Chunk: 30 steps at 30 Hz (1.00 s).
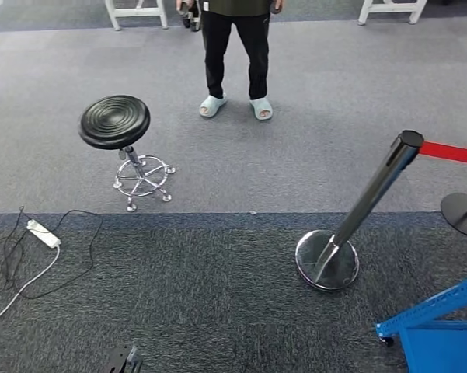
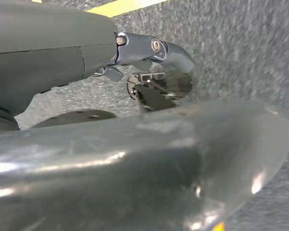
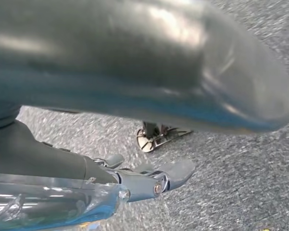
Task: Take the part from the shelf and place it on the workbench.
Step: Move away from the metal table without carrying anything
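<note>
Both robot hands, left (image 2: 150, 53) & right (image 3: 150, 178), hang released over grey carpet floor (image 1: 231, 155); judged pre-pickup, next needs finding shelf w/ part.

A black stool (image 1: 114, 122) stands on grey carpet (image 1: 231, 272) near a person's legs (image 1: 236, 54), a tilted barrier post (image 1: 360, 210) and a power strip (image 1: 43, 233).
</note>
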Motion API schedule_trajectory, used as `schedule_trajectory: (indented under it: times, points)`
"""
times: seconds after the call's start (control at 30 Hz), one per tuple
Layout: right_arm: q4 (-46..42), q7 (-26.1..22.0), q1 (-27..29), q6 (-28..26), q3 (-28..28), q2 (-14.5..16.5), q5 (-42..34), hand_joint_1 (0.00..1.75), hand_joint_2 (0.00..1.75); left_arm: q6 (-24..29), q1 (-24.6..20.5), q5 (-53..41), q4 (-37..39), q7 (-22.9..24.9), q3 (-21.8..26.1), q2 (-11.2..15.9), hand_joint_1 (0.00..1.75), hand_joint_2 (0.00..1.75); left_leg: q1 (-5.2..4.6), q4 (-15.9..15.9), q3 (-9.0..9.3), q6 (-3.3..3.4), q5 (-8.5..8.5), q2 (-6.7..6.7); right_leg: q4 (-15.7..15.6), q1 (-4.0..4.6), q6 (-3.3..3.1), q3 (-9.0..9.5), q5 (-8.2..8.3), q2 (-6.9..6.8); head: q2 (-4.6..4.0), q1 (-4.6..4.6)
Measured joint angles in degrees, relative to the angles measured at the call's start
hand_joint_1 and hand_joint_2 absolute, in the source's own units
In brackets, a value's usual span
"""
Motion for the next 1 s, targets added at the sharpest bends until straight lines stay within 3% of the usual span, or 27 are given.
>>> schedule_trajectory:
  times: [0.03,0.07,0.1,0.17,0.23,0.3,0.37,0.43,0.5,0.57,0.6,0.67,0.73,0.77,0.8,0.87,0.93,1.0]
  points:
    - [0.00,0.04,-0.07,0.05,0.01,-0.01,0.08,0.00,0.00,0.09,0.09,-0.03,0.00,0.35,0.00,0.01,0.00,0.00,-0.01,3.71,-2.07,0.05,-1.25,-0.33,0.00,0.02,-0.07,-0.06,0.02,0.80,0.00,-0.04]
    - [0.00,0.07,-0.04,0.11,0.01,-0.01,0.18,0.00,0.00,0.13,0.17,-0.04,0.00,0.61,0.00,0.01,0.00,0.00,-0.01,5.97,-3.55,0.14,-1.47,-0.48,0.00,0.04,-0.09,-0.09,0.06,1.67,0.00,-0.05]
    - [0.00,0.09,0.04,0.19,0.01,-0.01,0.31,0.00,0.00,0.13,0.21,-0.02,0.00,0.76,0.00,0.02,0.00,0.00,-0.01,6.06,-4.03,0.26,-0.46,-0.61,0.00,0.04,-0.04,-0.09,0.09,2.53,0.00,-0.04]
    - [0.00,0.10,0.16,0.28,0.01,-0.01,0.53,0.00,0.00,0.13,0.16,0.03,0.00,0.87,0.00,0.08,0.00,0.00,0.06,0.40,-1.95,0.55,3.88,-1.74,0.00,-0.07,0.22,-0.07,0.25,4.24,0.00,-0.04]
    - [0.00,0.10,0.08,0.36,0.03,-0.01,0.66,0.00,0.00,0.12,0.08,0.07,0.00,0.87,0.00,0.15,0.00,0.00,0.29,-6.75,1.10,0.71,6.91,-4.77,0.18,-0.05,0.72,-0.35,0.41,5.77,0.00,-0.08]
    - [0.00,0.10,0.12,0.44,0.06,-0.01,0.73,0.00,0.00,0.07,-0.04,0.09,0.00,0.82,0.00,0.15,0.00,0.00,0.30,-9.53,2.17,0.99,7.25,-6.29,0.04,-0.13,1.48,-0.79,0.65,7.09,0.00,-0.11]
    - [0.00,0.09,0.49,0.50,0.07,-0.01,0.82,0.00,0.00,-0.23,-0.16,0.30,0.00,0.39,0.01,0.18,0.00,0.00,0.23,-9.92,2.29,1.74,7.49,-4.99,-0.28,-0.38,2.26,-1.22,0.94,7.82,0.00,-0.13]
    - [0.01,0.04,0.67,0.59,0.11,-0.02,0.97,0.00,0.00,-0.77,-0.14,0.72,0.00,-0.43,0.02,0.24,0.00,0.00,0.26,-10.29,2.45,2.49,7.84,-3.47,2.01,-0.23,2.67,-2.50,-0.57,5.36,0.00,0.14]
    - [0.04,-0.03,0.41,0.73,0.32,0.01,1.13,0.00,0.00,-1.07,0.13,1.03,0.00,-0.99,0.03,0.24,0.00,0.00,0.00,-10.40,2.53,2.87,7.83,-1.71,8.90,-0.04,2.88,-5.68,-4.48,1.58,0.00,0.42]
    - [0.07,-0.15,0.27,0.86,0.63,0.03,1.19,0.00,0.00,-1.05,0.43,1.09,0.00,-1.15,0.04,0.25,0.00,0.00,-0.26,-10.38,2.59,3.04,7.68,0.18,15.37,-0.07,3.08,-8.56,-7.16,0.00,0.00,0.44]
    - [0.08,-0.22,0.34,0.95,0.74,0.04,1.19,0.00,0.00,-1.02,0.47,1.09,0.00,-1.17,0.04,0.26,0.00,0.00,-0.31,-10.37,2.65,3.06,7.59,0.98,15.99,-0.08,3.12,-8.64,-7.03,-0.31,0.00,0.46]
    - [0.09,-0.40,0.48,1.06,0.86,0.04,1.18,0.00,0.00,-0.94,0.40,1.09,0.00,-1.19,0.04,0.26,0.00,0.00,-0.34,-10.35,2.96,2.90,7.32,2.30,10.98,-0.06,3.02,-5.47,-4.23,-1.11,0.00,0.48]
    - [0.09,-0.57,0.31,1.14,0.88,0.04,1.15,0.00,0.00,-0.91,0.37,1.09,0.00,-1.25,0.04,0.25,0.00,0.00,-0.61,-10.22,3.42,2.43,6.84,3.51,3.56,0.18,2.56,-0.96,-1.59,-3.61,0.00,0.50]
    - [0.09,-0.66,0.17,1.14,0.89,0.04,1.12,0.00,0.00,-0.92,0.36,1.08,0.00,-1.37,0.03,0.26,0.00,0.00,-0.77,-10.16,3.64,2.18,6.62,4.07,1.37,0.32,2.22,0.34,-1.03,-4.47,0.00,0.41]
    - [0.09,-0.69,0.08,1.09,0.90,0.04,1.07,0.00,0.00,-0.98,0.34,1.07,0.00,-1.60,0.03,0.27,0.00,0.00,-0.93,-10.13,3.82,1.93,6.44,4.64,0.36,0.48,1.87,0.89,-0.93,-4.83,0.00,0.31]
    - [0.09,-0.75,0.14,0.84,0.90,0.04,0.94,0.00,0.00,-1.08,0.22,0.98,0.00,-2.19,0.01,0.26,0.00,0.00,-0.85,-10.20,4.11,1.41,6.18,5.47,0.11,0.54,1.14,0.80,-0.82,-3.48,0.00,0.14]
    - [0.09,-0.70,0.27,0.58,0.89,0.02,0.84,0.00,0.00,-1.04,0.11,0.84,0.00,-2.55,-0.02,0.25,0.00,0.00,-0.59,-8.48,3.49,0.73,4.75,3.55,-0.18,0.29,0.48,0.84,-0.58,-2.21,0.00,0.02]
    - [0.09,-0.57,0.12,0.55,0.87,-0.01,0.80,0.00,0.00,-0.82,0.23,0.70,0.00,-2.55,-0.03,0.24,0.00,0.00,-0.40,-2.28,0.56,0.30,1.40,0.50,-0.34,0.00,0.07,0.85,-0.41,-0.87,0.00,-0.19]
